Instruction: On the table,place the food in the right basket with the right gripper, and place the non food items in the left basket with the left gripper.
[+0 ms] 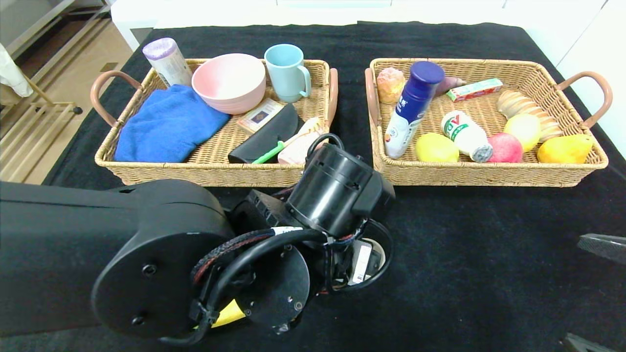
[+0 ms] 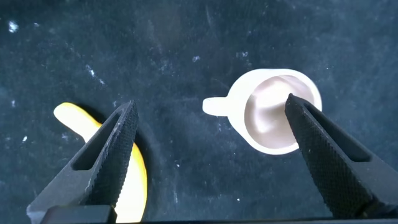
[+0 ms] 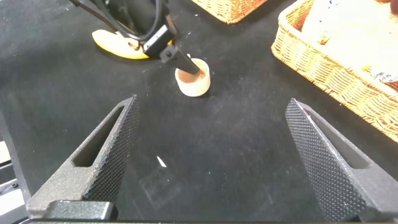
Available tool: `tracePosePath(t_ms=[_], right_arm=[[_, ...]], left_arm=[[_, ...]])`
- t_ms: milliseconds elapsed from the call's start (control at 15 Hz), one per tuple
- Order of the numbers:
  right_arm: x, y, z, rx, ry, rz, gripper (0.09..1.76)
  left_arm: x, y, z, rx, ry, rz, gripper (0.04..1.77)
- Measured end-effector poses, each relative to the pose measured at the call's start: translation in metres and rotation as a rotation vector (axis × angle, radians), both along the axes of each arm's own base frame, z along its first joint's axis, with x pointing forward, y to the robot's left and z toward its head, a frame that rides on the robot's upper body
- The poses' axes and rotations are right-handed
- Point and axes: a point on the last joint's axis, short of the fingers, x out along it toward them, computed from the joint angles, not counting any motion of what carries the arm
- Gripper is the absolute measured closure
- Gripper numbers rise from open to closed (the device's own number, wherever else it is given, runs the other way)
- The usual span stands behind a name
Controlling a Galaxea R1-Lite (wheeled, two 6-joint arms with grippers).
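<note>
In the head view the left arm hides most of the small white cup [image 2: 273, 118]. It stands upright on the black table [image 2: 186, 50], beside a banana [image 2: 127, 168]. Left gripper [image 2: 214, 146] hovers above, jaws open; right gripper [image 3: 211, 155] open too.

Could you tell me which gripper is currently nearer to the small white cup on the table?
Left. The left gripper hangs open right above the white cup, one finger over its rim. The right gripper is open, well away from it.
</note>
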Motion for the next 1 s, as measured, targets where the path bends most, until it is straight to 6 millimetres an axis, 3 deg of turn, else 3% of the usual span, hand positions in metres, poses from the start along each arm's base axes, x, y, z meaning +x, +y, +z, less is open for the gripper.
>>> tracePosePath(t_ms=[933, 1000], right_arm=[[0.001, 0.001, -0.002, -0.007, 0.01, 0.004, 0.14], [0.001, 0.001, -0.002, -0.007, 0.01, 0.004, 0.14]], left_arm=[[0.006, -0.007, -0.012, 0.019, 0.019, 0.003, 0.09], [0.006, -0.007, -0.012, 0.02, 0.02, 0.002, 0.29]])
